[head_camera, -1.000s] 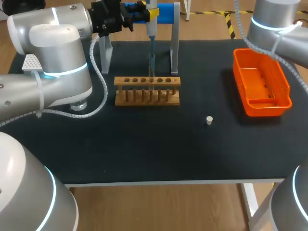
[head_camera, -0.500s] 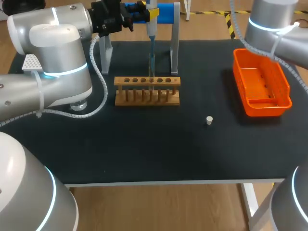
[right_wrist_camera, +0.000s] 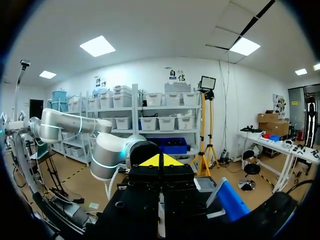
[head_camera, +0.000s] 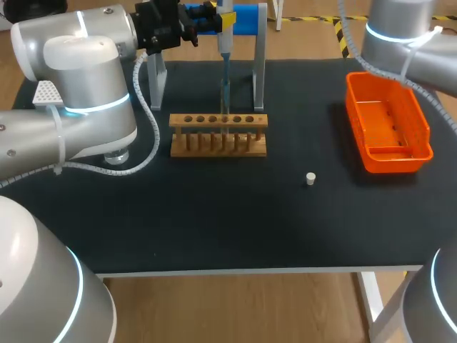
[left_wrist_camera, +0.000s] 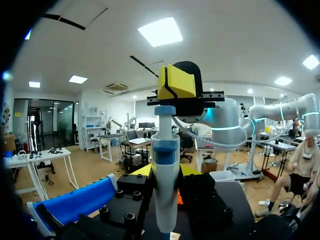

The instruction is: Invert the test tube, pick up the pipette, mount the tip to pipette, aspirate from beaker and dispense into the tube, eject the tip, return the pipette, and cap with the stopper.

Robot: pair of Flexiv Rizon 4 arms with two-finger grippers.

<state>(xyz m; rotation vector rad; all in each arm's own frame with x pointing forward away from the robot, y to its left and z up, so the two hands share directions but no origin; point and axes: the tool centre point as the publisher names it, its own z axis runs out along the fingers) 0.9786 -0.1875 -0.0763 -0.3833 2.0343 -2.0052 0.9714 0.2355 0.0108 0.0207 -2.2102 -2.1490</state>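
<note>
My left gripper (head_camera: 216,19) is at the table's back, shut on the upper body of the white and blue pipette (head_camera: 225,50). The pipette hangs upright, its clear tip (head_camera: 226,96) reaching down to the middle holes of the wooden tube rack (head_camera: 218,134). I cannot make out the test tube in the rack. In the left wrist view the pipette (left_wrist_camera: 165,185) stands between the yellow fingertips (left_wrist_camera: 143,170) of my left gripper (left_wrist_camera: 165,172). A small white stopper (head_camera: 310,179) lies on the mat, right of the rack. My right gripper (right_wrist_camera: 161,161) is shut on nothing, raised off the table.
An orange tray (head_camera: 421,125) sits at the right. The pipette stand, grey uprights (head_camera: 260,43) with a blue bar (head_camera: 246,16), is behind the rack. A glass beaker (head_camera: 116,155) shows partly under my left arm (head_camera: 78,86), left of the rack.
The right arm's link at the top right corner has edged slightly to the left. The left arm, pipette and stopper have stayed where they were.
</note>
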